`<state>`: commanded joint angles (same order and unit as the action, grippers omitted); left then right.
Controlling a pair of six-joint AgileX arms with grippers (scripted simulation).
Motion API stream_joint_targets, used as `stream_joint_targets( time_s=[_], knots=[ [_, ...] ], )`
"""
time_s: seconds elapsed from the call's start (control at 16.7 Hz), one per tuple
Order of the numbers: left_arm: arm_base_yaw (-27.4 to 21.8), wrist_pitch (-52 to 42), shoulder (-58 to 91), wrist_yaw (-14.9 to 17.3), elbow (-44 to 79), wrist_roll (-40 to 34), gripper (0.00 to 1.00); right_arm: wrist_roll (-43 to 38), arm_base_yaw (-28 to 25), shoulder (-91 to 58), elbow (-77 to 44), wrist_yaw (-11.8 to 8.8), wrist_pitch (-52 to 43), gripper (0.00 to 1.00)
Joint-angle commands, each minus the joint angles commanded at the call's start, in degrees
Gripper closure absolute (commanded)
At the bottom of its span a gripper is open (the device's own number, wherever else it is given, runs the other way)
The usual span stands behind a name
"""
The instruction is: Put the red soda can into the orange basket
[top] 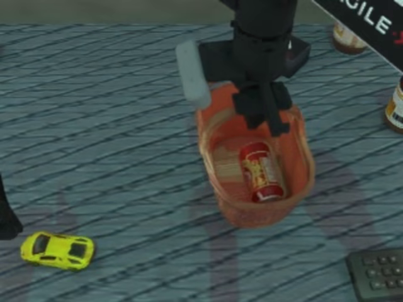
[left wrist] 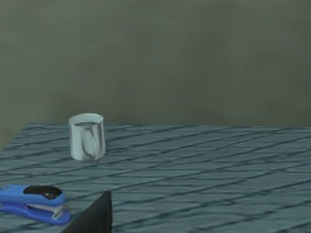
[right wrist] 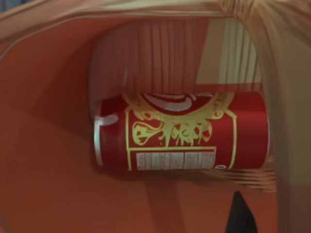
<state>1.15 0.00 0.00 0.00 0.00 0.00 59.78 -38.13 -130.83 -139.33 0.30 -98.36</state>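
Note:
The red soda can (top: pixel 261 171) lies on its side on the pale slatted bottom of the orange basket (top: pixel 296 135), near the table's middle. The right wrist view shows the red soda can (right wrist: pixel 182 131) close up, gold-and-cream label facing up, inside the orange basket (right wrist: pixel 43 97). My right gripper (top: pixel 264 116) hangs over the basket's far end, open and apart from the can, with one dark fingertip (right wrist: pixel 240 213) showing. My left gripper (top: pixel 6 220) is parked at the table's left edge, open and holding nothing, with one fingertip (left wrist: pixel 99 213) in view.
A yellow toy car (top: pixel 58 250) sits at the front left and a dark keypad (top: pixel 378 274) at the front right. Two brown-lidded jars (top: pixel 347 39) (top: pixel 395 107) stand at the right. The left wrist view shows a white mug (left wrist: pixel 87 137) and a blue stapler (left wrist: pixel 34 203).

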Motion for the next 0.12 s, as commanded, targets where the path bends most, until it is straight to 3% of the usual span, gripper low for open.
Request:
stream_joint_targets(
  time_s=[0.12],
  knots=[
    [0.00, 0.00, 0.00, 0.00, 0.00, 0.00, 0.00, 0.08, 0.21, 0.01, -0.81, 0.00, -0.80, 1.00]
  ],
)
